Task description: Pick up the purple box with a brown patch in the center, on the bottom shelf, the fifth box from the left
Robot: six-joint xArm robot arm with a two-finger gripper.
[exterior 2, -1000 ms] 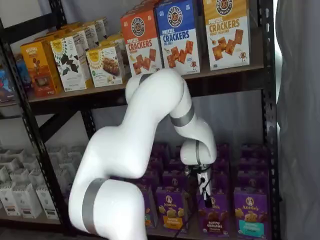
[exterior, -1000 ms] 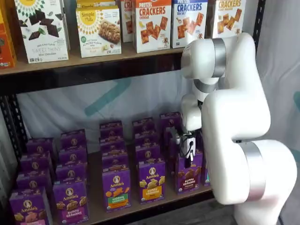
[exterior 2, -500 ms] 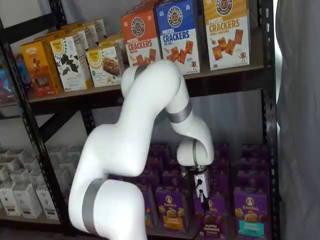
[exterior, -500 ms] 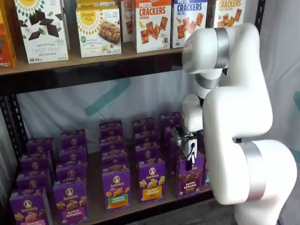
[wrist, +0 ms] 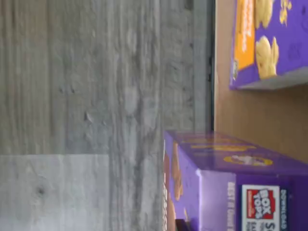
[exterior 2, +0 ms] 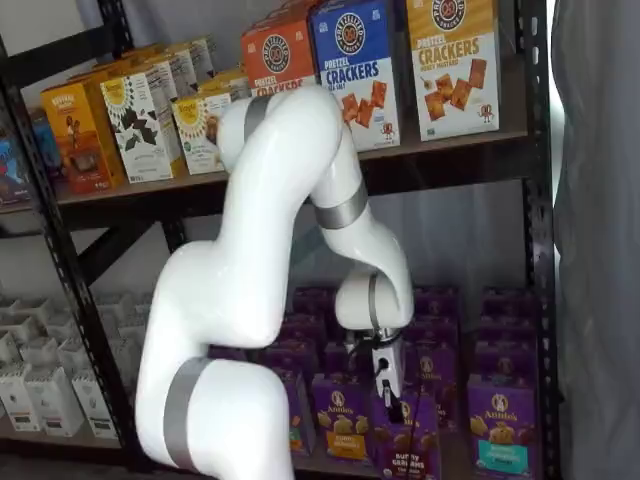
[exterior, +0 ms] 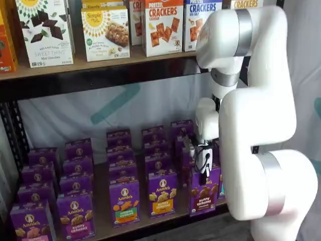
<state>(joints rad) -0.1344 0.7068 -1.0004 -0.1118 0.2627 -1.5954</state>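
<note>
You see the purple box (exterior: 202, 190), brown grahams at centre, gripped in closed jaws above the wooden bottom shelf (exterior: 140, 221).

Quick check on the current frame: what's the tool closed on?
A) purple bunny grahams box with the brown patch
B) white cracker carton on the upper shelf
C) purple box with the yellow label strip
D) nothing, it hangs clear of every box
A: in both shelf views the tool sits closed on the top of the purple box at the front of the bottom shelf.
</note>
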